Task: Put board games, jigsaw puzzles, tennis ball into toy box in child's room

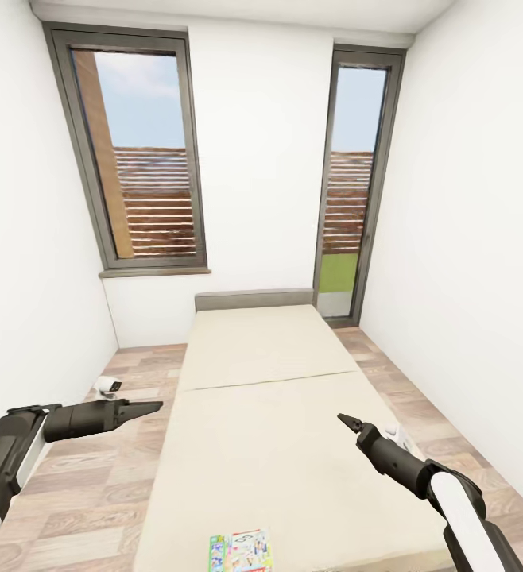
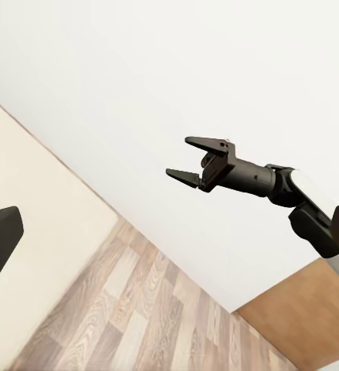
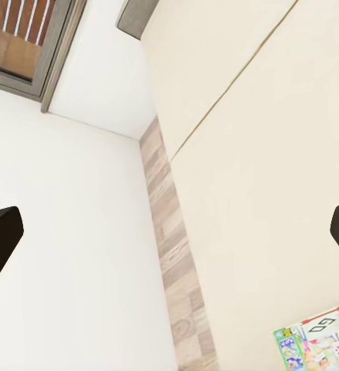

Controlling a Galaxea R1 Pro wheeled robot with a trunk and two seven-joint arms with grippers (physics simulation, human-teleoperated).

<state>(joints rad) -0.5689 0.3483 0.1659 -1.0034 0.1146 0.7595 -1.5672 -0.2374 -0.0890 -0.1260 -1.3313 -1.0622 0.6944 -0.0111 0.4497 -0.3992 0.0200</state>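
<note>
A printed board game (image 1: 242,552) lies flat at the near end of the beige bed (image 1: 269,397). Both the left gripper (image 1: 146,408) and the right gripper (image 2: 186,160) hover empty, jaws parted, above wood-plank floor (image 1: 79,492) and mattress.
</note>
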